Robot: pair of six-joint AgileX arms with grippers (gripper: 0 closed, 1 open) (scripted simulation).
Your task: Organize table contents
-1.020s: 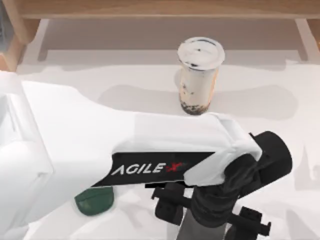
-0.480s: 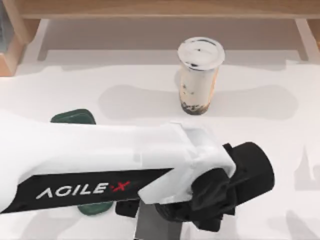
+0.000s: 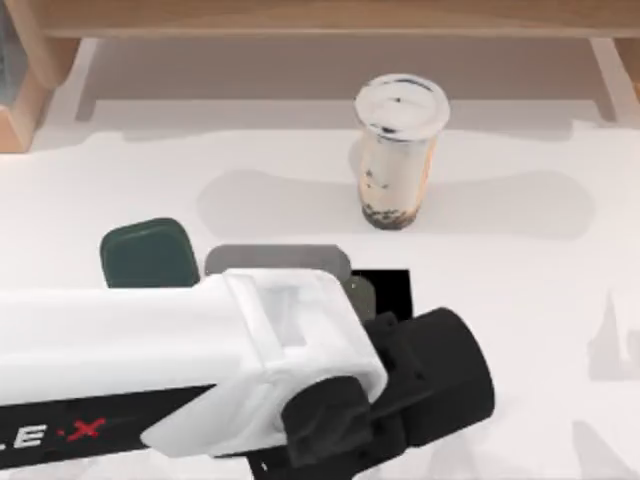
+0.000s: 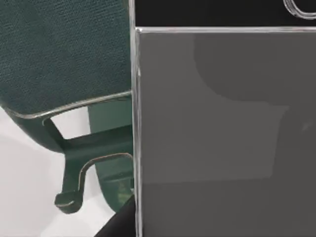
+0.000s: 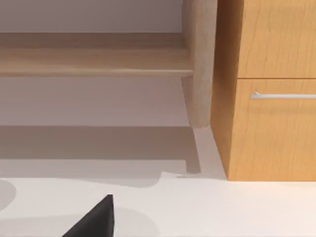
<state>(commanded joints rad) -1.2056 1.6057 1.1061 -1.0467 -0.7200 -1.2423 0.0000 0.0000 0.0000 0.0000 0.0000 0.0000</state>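
Smartphone (image 3: 278, 261) right of phone stand (image 3: 148, 252)

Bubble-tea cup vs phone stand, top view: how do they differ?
The bubble-tea cup is clear, cylindrical and white-lidded, showing milky tea over dark pearls; the phone stand is opaque dark green with rounded corners. The cup stands clear near the table's far edge; the stand sits beside the left arm, next to the smartphone. Both rest on the table.
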